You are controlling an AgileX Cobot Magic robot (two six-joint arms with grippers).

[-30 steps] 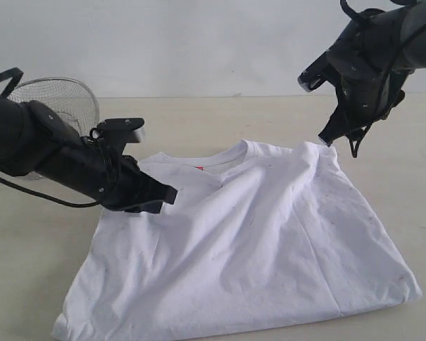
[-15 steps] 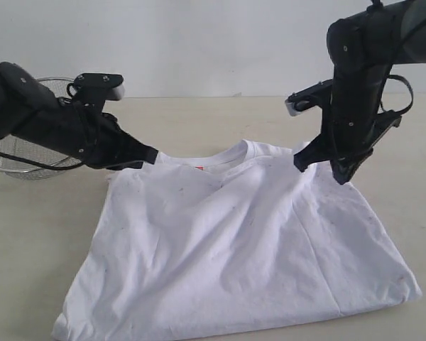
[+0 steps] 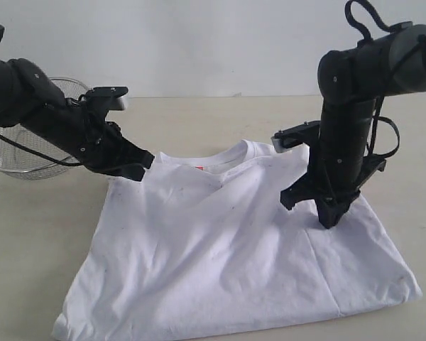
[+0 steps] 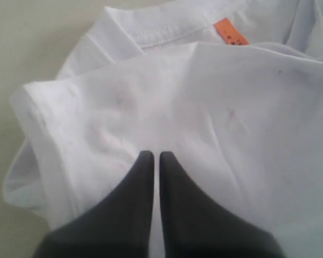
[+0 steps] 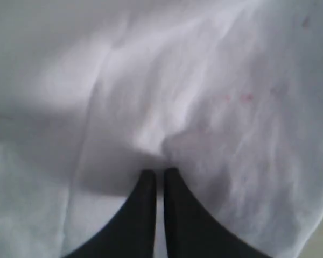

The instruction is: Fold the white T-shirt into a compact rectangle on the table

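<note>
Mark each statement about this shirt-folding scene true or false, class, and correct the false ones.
1. The white short-sleeved cotton T-shirt lies on the pale beige table. True.
2. The round wire-mesh metal basket stands on the shirt. False: it stands on the table behind the left arm, off the shirt.
3. Both hands have their jaws wide open. False: the left hand and the right hand are both shut.
4. A small orange tag shows at the shirt's neck. True.
5. The right hand is down on the shirt. True.
</note>
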